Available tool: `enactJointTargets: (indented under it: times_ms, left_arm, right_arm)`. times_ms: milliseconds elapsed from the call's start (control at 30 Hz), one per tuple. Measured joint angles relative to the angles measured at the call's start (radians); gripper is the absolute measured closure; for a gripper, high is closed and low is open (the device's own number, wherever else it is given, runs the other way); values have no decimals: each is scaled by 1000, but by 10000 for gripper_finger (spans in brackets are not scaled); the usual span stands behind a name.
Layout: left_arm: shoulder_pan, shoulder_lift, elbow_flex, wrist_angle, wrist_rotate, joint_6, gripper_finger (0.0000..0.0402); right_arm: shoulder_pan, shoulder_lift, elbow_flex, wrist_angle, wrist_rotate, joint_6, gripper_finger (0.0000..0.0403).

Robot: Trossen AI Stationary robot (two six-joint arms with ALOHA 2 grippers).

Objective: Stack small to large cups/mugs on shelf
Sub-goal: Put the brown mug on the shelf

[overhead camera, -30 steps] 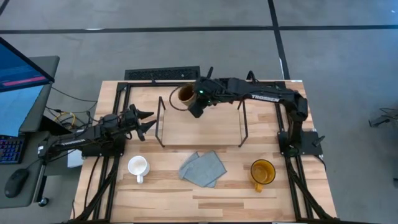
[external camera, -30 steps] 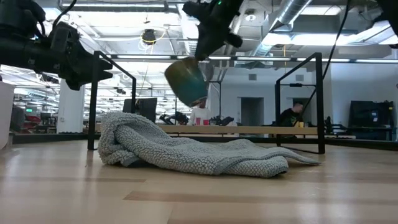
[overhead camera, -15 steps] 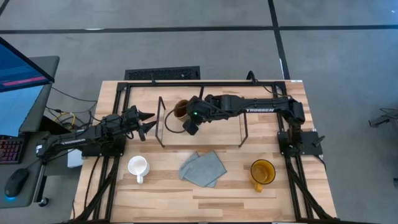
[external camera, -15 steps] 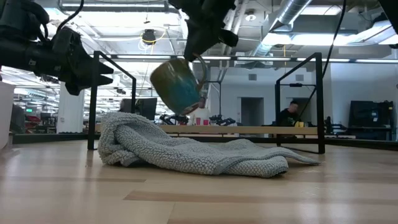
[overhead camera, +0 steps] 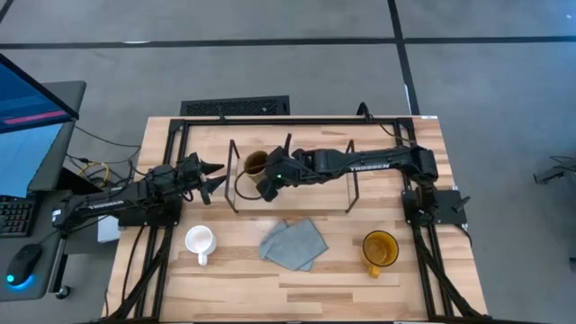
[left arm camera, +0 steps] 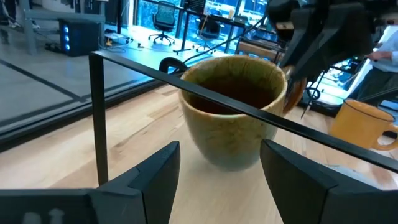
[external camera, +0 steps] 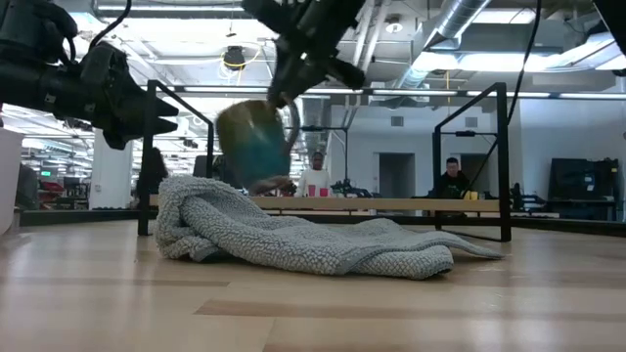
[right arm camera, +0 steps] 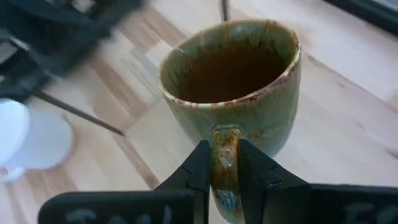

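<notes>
High view, right arm: it is reaching from the right side toward the middle of the frame, and the right gripper (overhead camera: 270, 183) is holding the olive-brown glazed mug with dark inside (overhead camera: 256, 165) over the left end of the low light-wood shelf with thin black wire ends (overhead camera: 310, 193).
High view, left arm: the left gripper (overhead camera: 214, 176) is hovering just left of the shelf, with its fingers spread apart and nothing between them.
High view, other mugs: the small white handled mug (overhead camera: 199, 241) is standing at the lower left of the table; the yellow-amber handled mug (overhead camera: 380, 249) is standing at the lower right.
High view, cloth: the crumpled grey-blue cloth (overhead camera: 294, 243) is lying between these two mugs.
Low view: the olive-brown mug (external camera: 250, 145) is hanging tilted in the upper middle of the frame, above the cloth (external camera: 293, 235). I cannot tell if it is touching the shelf board (external camera: 391, 204). People are showing in the room behind.
Left wrist view: the olive-brown mug (left arm camera: 237, 109) is filling the centre behind a black wire, and the left fingers (left arm camera: 149, 174) are standing apart. The yellow-amber mug (left arm camera: 367, 123) is showing at the right edge.
Right wrist view: the right gripper (right arm camera: 224, 168) is pinching the handle of the olive-brown mug (right arm camera: 233, 87), with both fingers closed on it. The white mug (right arm camera: 28, 140) is showing blurred at the left edge.
</notes>
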Motion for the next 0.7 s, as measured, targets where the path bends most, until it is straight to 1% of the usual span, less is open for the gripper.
enactJointTargets:
  times_ms: [67,133,233,400,533,700]
  left_arm:
    - [0,0,0,0,1,6,187]
    - [0,0,0,0,1,7,187]
    - [0,1,0,0,3,7,187]
    - [0,1,0,-1,4,7,187]
    - [0,1,0,-1,5,7,187]
    - [0,1,0,-1,6,8,187]
  right_arm:
    - [-2,-7,-11,-3,16,30,340]
    - [-2,-6,-20,23,9,57,340]
    - [5,-5,-50,47,38,107,340]
    - [44,1,-62,42,81,181,340]
    - [80,1,-62,-26,161,275,340]
    - [109,1,-63,-96,184,387,340]
